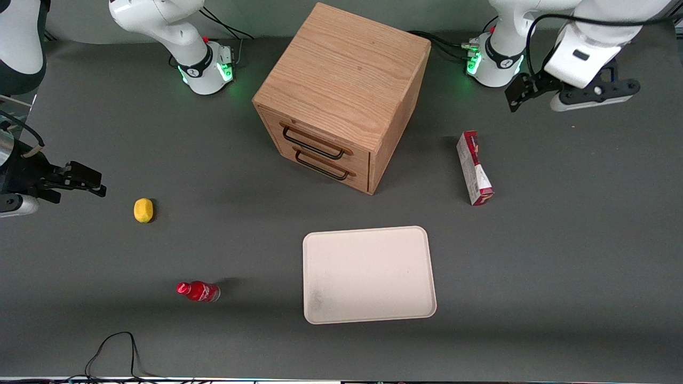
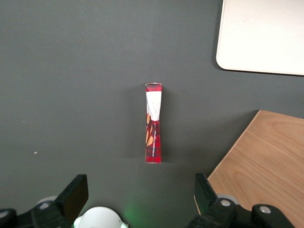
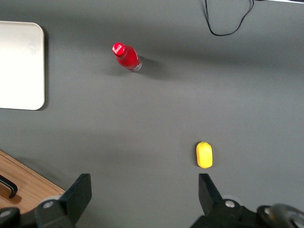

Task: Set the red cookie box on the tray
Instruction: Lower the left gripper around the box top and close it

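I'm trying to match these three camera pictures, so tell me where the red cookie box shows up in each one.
Front view: cookie box lies on the table beside the cabinet, farther from the camera than the tray; the gripper hangs above it, open.
Left wrist view: cookie box just ahead of the open fingers.
Right wrist view: not in it.
Shared landmark: the tray, seen in all three.

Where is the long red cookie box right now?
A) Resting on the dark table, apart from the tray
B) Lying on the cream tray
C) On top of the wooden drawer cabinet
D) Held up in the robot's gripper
A. The red cookie box lies on the table, clear of the tray, while the open gripper hovers above it holding nothing.
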Available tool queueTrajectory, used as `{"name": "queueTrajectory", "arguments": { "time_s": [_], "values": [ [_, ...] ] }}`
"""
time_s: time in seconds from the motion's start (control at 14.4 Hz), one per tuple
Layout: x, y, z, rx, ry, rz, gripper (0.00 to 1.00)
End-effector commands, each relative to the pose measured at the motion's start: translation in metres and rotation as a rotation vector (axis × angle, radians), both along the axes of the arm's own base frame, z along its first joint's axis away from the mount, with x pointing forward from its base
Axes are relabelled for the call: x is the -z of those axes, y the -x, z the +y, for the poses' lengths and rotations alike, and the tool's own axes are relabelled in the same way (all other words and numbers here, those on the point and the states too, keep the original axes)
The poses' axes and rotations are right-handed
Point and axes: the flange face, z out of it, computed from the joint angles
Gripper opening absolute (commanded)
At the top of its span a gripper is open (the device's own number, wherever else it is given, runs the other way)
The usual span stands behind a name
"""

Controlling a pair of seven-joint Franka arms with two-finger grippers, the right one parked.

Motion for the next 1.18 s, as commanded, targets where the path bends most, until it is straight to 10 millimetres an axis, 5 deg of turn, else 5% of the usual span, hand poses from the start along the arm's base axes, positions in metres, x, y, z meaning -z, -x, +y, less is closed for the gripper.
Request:
{"name": "queueTrajectory", "arguments": {
  "time_s": [0.0,0.49,1.11],
  "values": [
    [0.045,0.006,-0.005,-0.009,0.009,-0.018,1.00],
    [0.166,-0.014,-0.016,0.004,0.021,-0.021,1.00],
    [0.286,0.002,-0.007,-0.003,0.037,-0.028,1.00]
  ]
}}
